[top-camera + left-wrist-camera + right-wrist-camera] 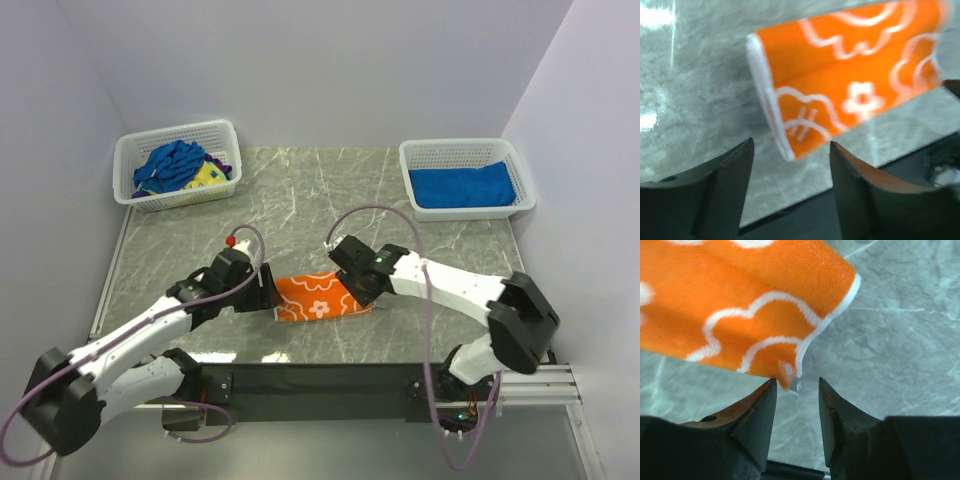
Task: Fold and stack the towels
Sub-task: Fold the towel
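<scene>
An orange towel with white flower outlines (317, 298) lies folded on the marble table near the front edge, between my two grippers. My left gripper (268, 291) is open at its left end; in the left wrist view the towel (840, 75) lies just beyond the open fingertips (791, 147). My right gripper (368, 298) is open at its right end; the towel's corner (790, 371) sits just ahead of the gap (796, 384). A folded royal blue towel (462, 187) lies in the right basket. Crumpled blue (172, 163) and yellow (205, 177) towels fill the left basket.
A white mesh basket (126, 170) stands at the back left and another (520, 180) at the back right. The table's black front edge (320, 378) runs just below the towel. White walls close in the left, back and right sides.
</scene>
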Available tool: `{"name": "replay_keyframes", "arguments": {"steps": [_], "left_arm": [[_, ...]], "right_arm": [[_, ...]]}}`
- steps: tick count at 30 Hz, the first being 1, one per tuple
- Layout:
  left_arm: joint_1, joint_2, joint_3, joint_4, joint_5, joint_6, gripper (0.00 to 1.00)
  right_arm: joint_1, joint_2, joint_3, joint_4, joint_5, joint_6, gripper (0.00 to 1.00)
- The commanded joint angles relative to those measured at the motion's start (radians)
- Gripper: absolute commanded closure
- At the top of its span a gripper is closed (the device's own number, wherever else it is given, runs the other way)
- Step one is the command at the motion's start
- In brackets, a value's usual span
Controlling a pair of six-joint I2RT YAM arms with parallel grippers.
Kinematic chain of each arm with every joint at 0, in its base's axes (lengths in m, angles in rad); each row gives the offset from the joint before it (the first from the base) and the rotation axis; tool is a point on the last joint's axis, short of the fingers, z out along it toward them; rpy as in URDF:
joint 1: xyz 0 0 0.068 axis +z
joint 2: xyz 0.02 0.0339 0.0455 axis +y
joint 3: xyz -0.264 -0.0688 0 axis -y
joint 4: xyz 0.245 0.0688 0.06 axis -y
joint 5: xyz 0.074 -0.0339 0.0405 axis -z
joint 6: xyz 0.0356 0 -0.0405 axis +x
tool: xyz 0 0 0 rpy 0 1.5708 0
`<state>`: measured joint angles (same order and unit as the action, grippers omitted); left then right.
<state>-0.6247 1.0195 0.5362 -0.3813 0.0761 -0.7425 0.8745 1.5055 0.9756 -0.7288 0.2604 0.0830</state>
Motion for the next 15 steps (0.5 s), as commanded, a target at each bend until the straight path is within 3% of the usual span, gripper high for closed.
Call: {"name": "replay_keyframes", "arguments": {"steps": [1,4,8,15], "left_arm": [[-0.018,-0.114,0.080,-0.073,-0.041,-0.043,0.32],[-0.026,-0.170,0.100,-0.097,-0.050,-0.077,0.29],[-0.044,-0.129,0.131,-0.062,-0.015,-0.112,0.33],[-0.115,0.063,0.148,0.067,-0.016,-0.132,0.61]], "right_arm": [[0.018,-0.152,0.063,-0.047,-0.038,0.047,0.52],[0.017,-0.234,0.058,-0.009,-0.058,0.110,0.52],[0.009,-0.287,-0.006,0.116,-0.079,0.231,0.56],[-0.031,-0.338,-0.215,0.419,-0.147,0.447,0.65]]}}
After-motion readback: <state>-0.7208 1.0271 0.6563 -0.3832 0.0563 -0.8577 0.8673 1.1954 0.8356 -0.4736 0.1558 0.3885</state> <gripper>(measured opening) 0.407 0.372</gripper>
